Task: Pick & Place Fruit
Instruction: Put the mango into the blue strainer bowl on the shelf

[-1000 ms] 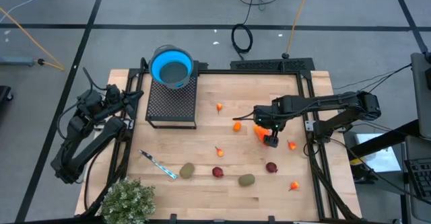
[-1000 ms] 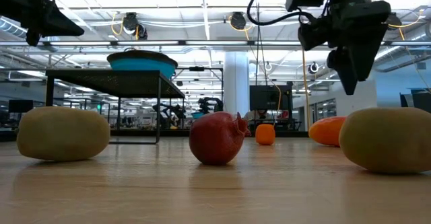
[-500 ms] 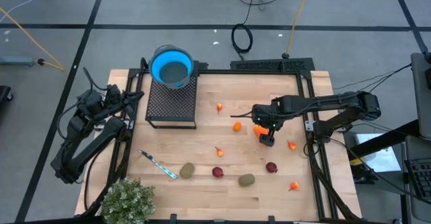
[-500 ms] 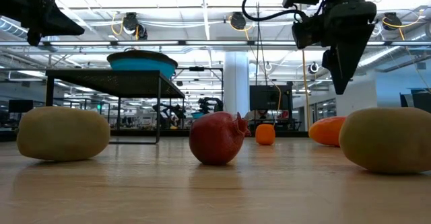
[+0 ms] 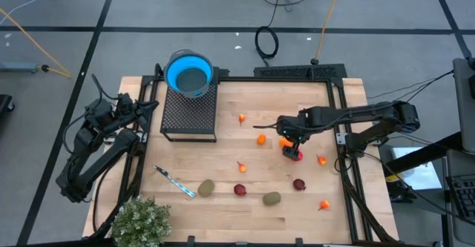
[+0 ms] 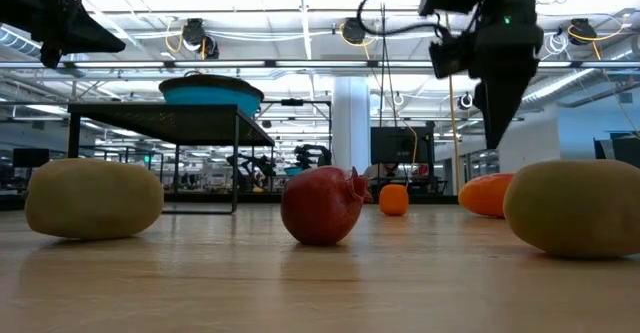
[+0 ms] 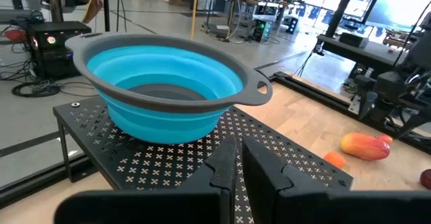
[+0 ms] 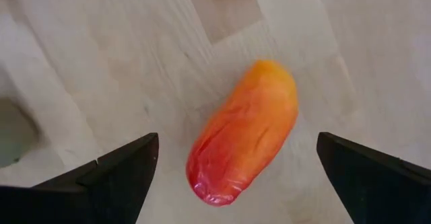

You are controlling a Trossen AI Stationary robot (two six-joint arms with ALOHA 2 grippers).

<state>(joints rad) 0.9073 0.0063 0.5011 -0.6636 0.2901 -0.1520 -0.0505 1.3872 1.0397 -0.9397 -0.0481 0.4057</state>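
The wooden table (image 5: 223,210) is the biggest thing here, and the fruit is spread out on it. On a black stand (image 5: 189,112) at the far side sits a blue bowl (image 5: 190,73), and as far as I can see there is nothing in it, so no fruit looks put away yet. The left arm waits at the table's left edge near the stand, and the left gripper (image 7: 237,158) has its fingers pressed together with nothing between them. The right gripper (image 5: 292,150) hangs over the long red-orange fruit (image 8: 244,131), with its fingers spread wide on both sides of it and not touching it. My guess is that it is getting ready to grab this one. Two olive-brown ovals (image 5: 206,188), dark red rounds (image 5: 240,190) and tiny orange balls (image 5: 261,139) lie on the wood too, so almost all the work is left.
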